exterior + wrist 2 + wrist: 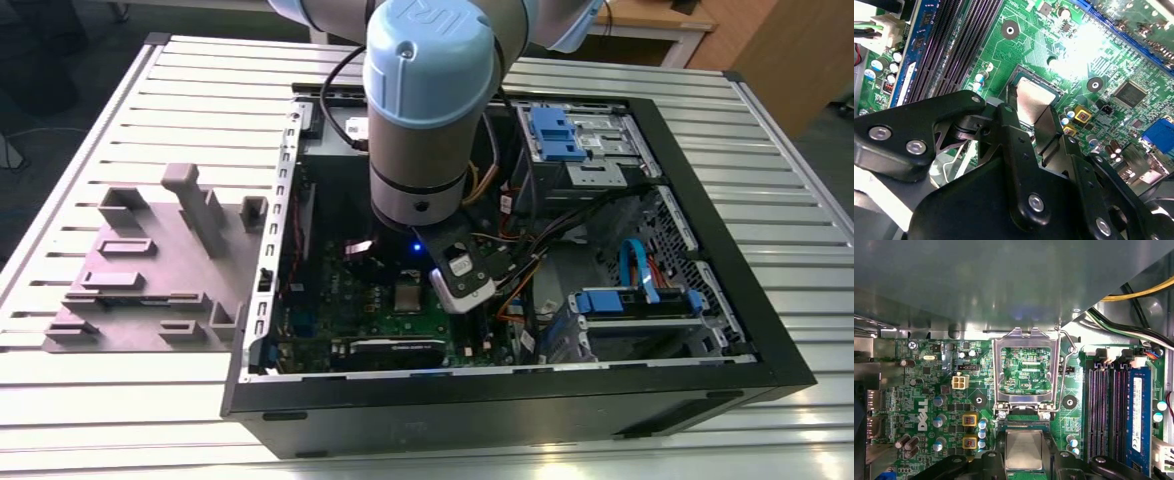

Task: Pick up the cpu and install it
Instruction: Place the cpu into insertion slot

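The cpu (1024, 449), a small square chip with a pale silvery top, sits between my gripper's (1024, 456) two black fingers (995, 460), low over the socket on the green motherboard (929, 390). In the second wrist view the cpu (1032, 96) lies inside the dark socket border, with the gripper (1030, 119) closed against two of its opposite edges. The hinged metal socket frame (1026, 340) stands flipped open just beyond the chip. In the exterior view my arm (427, 120) reaches straight down into the open computer case (534, 400).
A grey plastic tray (147, 270) with raised blocks lies on the slatted table at the exterior view's left. Memory slots (1104, 410) run beside the socket. Cables (1134, 295) and blue drive bays (561, 135) fill the case's right side.
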